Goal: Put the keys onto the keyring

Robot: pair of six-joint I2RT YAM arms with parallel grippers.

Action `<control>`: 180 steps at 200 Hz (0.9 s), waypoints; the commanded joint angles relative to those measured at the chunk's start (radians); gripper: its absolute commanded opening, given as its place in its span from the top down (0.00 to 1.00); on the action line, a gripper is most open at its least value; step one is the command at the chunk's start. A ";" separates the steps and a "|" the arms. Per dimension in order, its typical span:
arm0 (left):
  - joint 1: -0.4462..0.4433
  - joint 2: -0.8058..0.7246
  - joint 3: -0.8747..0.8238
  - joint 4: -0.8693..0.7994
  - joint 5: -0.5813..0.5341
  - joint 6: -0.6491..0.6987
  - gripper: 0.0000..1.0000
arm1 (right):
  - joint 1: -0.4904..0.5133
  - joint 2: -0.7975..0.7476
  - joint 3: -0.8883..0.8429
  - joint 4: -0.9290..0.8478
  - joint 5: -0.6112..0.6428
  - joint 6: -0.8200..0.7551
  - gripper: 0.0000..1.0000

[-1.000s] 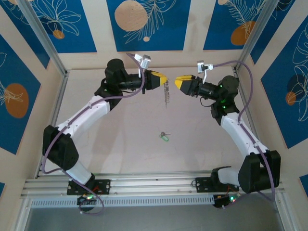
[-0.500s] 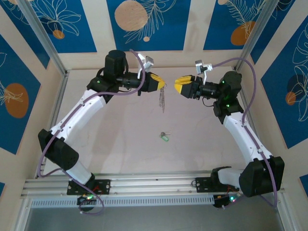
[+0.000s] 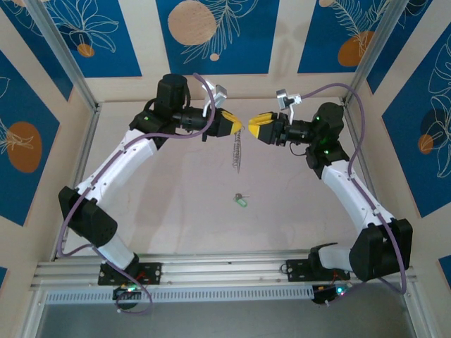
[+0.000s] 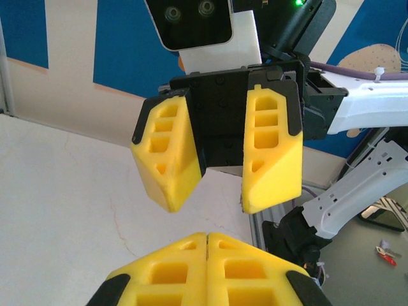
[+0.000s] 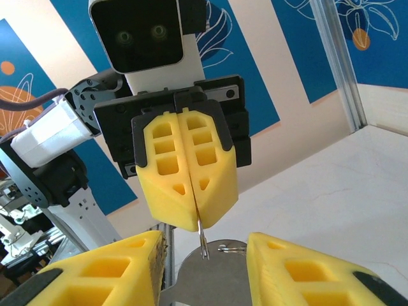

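Left gripper (image 3: 240,125) pinched shut on keyring (image 3: 237,151), dangling it above the table's (image 3: 176,211) far middle so the empty, part-open right gripper (image 3: 251,121) facing it can likely take hold; key (image 3: 241,200) lies loose mid-table, not yet threaded.

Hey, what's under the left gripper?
The keyring hangs from the shut left gripper, its top hidden between the fingers. The key lies apart on the table.

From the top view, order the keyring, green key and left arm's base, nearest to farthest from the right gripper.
1. keyring, dangling just left of the right gripper.
2. key, on the table below.
3. left arm's base, near edge.
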 commanded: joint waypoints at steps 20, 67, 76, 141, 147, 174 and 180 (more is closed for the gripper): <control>-0.002 -0.014 0.037 -0.001 0.036 0.022 1.00 | 0.031 0.013 0.013 0.018 0.004 -0.017 0.63; -0.002 -0.017 0.032 0.023 0.041 0.007 1.00 | 0.048 0.021 0.006 0.022 0.015 -0.017 0.69; -0.002 -0.016 0.032 0.031 0.045 0.000 1.00 | 0.050 0.020 0.003 0.026 0.018 -0.017 0.71; -0.004 -0.022 0.023 0.065 0.049 -0.031 1.00 | 0.054 0.028 -0.009 0.047 0.031 -0.001 1.00; -0.004 -0.023 0.020 0.073 0.048 -0.034 1.00 | 0.054 0.029 -0.010 0.055 0.030 0.003 1.00; -0.004 -0.028 0.011 0.098 0.049 -0.052 1.00 | 0.059 0.036 -0.011 0.069 0.028 0.016 0.88; -0.005 -0.029 0.011 0.098 0.049 -0.053 1.00 | 0.059 0.038 -0.011 0.069 0.029 0.016 0.87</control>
